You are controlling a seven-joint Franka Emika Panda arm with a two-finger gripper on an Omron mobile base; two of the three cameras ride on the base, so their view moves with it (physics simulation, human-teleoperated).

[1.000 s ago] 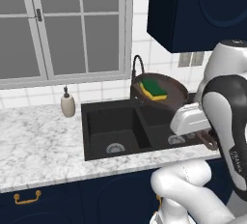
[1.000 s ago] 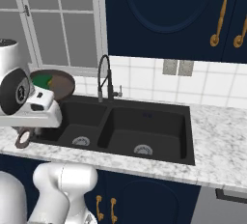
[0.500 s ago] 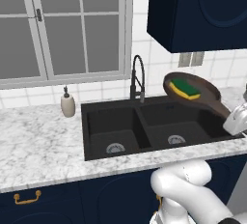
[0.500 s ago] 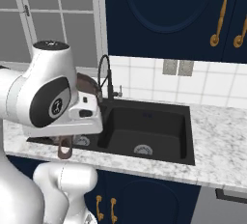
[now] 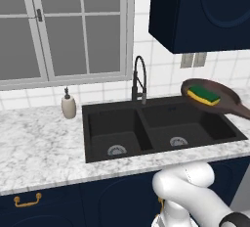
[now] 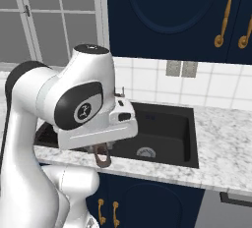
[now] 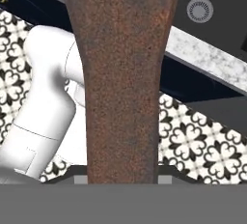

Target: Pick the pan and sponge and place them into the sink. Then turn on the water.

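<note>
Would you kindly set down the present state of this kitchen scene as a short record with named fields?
pan: held in the air by its handle, over the right end of the sink
sponge: lying inside the pan
gripper: shut on the pan's handle
sink: both basins without items
faucet: no water running
soap dispenser: on the counter, left of the sink

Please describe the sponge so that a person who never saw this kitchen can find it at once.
Look at the black sink in the marble counter, then to its right end, where a brown pan hangs in the air above the basin. The sponge lies in that pan: a small block, green on top and yellow below.
</note>
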